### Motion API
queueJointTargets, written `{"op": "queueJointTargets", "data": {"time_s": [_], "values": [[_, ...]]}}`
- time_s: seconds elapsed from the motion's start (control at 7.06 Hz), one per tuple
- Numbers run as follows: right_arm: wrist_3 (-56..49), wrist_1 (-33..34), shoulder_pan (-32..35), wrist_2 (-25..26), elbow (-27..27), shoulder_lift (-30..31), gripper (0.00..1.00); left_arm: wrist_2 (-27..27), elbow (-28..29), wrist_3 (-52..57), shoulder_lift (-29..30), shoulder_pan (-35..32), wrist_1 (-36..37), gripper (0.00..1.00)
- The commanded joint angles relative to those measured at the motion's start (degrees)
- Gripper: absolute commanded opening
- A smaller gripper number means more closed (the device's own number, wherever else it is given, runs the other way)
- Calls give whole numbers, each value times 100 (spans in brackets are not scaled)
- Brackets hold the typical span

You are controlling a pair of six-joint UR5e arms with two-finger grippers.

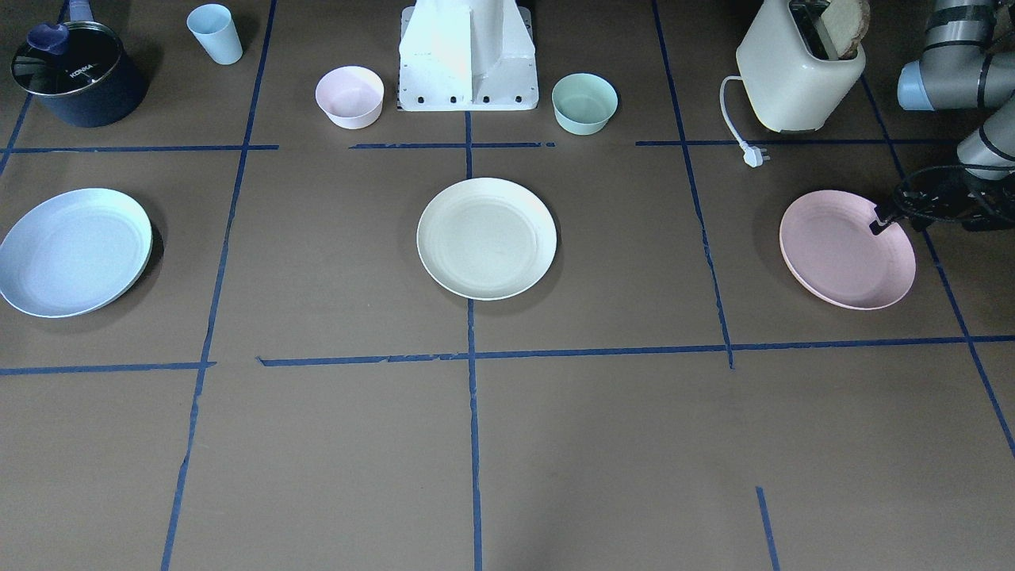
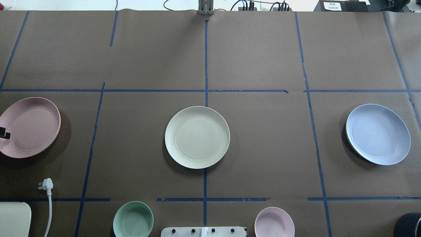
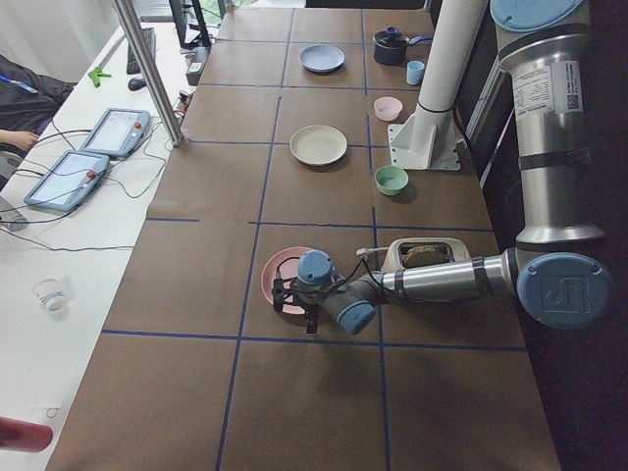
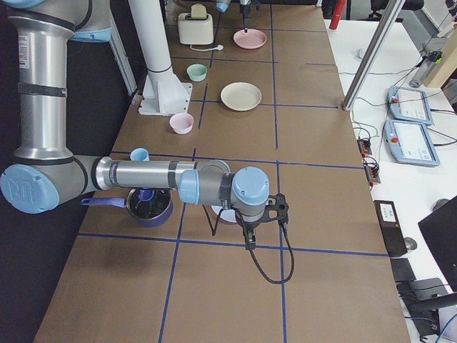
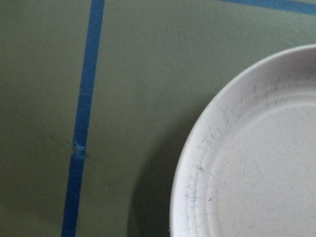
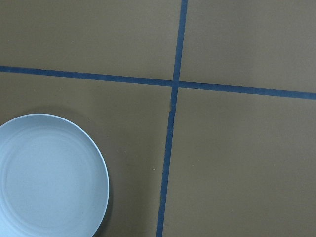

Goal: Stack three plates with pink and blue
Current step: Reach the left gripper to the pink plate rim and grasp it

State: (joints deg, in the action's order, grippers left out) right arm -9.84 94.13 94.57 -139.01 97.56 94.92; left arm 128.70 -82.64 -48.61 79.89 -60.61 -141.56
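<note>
Three plates lie apart in a row on the brown table. The cream-white plate (image 1: 486,238) is in the middle. The pale pink plate (image 1: 840,254) is on my left side and the pale blue plate (image 1: 74,251) on my right. My left gripper (image 1: 879,224) is at the pink plate's rim, with one black finger over the rim. It is wide open. The left wrist view shows the pink plate (image 5: 256,168) close up. My right gripper (image 4: 248,243) hangs above the table near the blue plate (image 6: 47,177). It shows only in the exterior right view, and it is open.
By the robot base (image 1: 468,63) stand a small pink bowl (image 1: 350,97) and a mint-green bowl (image 1: 584,103). A cream toaster (image 1: 797,71) with its loose plug (image 1: 753,156) stands behind the pink plate. A dark pot (image 1: 79,75) and a blue cup (image 1: 215,33) stand behind the blue plate.
</note>
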Motion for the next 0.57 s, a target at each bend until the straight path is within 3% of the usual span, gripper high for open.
{"op": "queueJointTargets", "data": {"time_s": [0.0,0.14,0.28,0.43], "values": [[0,0,0,-4,9,0,100,6,11,18,-8,23,-82,30],[0,0,0,-4,9,0,100,59,-33,1,-17,-4,-82,11],[-9,0,0,-4,9,0,100,94,-77,-8,-26,-47,-82,5],[0,0,0,-12,9,9,100,538,-182,-8,-165,-65,-56,0]]}}
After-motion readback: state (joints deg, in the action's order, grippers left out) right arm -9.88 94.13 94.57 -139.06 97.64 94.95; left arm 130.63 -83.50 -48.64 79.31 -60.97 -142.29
